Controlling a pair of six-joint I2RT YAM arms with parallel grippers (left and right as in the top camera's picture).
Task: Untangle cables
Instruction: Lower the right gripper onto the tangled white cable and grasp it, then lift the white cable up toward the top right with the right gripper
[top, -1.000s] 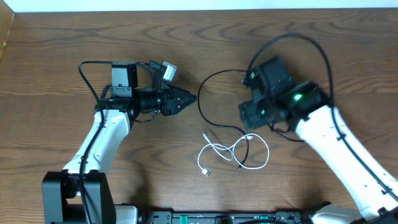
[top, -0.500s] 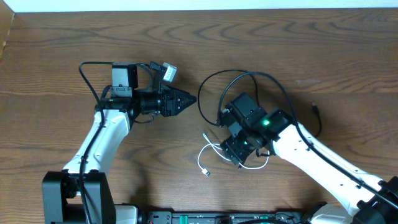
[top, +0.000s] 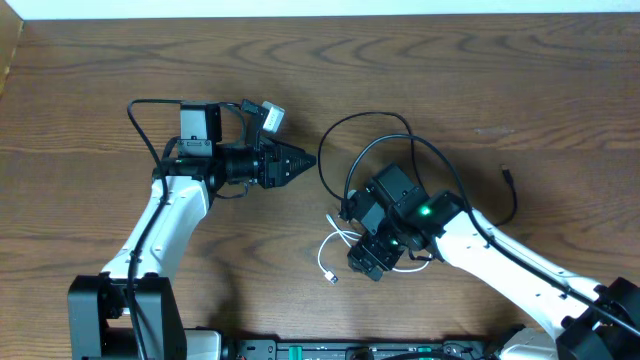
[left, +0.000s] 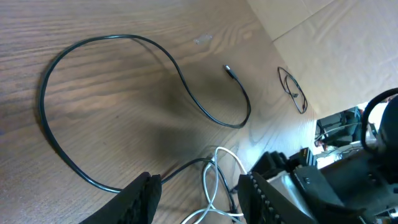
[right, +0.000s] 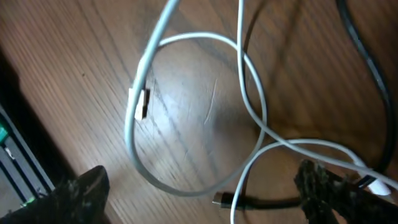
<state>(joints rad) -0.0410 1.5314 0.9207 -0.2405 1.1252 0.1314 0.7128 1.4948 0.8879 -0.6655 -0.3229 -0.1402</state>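
The wooden table (top: 520, 70) carries everything. The right arm (top: 500, 255) reaches in from the right of the white cable (top: 327, 250). The left arm (top: 170, 215) lies well up and left of it. The black cable (top: 345, 122) arcs above the white cable, then drops across its loops. The right gripper (top: 365, 262) hangs right over the white cable, fingers spread wide and empty. The left gripper (top: 308, 158), up-left of it, has its fingers parted, holding nothing. A black plug (right: 221, 200) lies just beside a white loop.

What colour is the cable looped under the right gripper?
The cable is white, shown best in the right wrist view.
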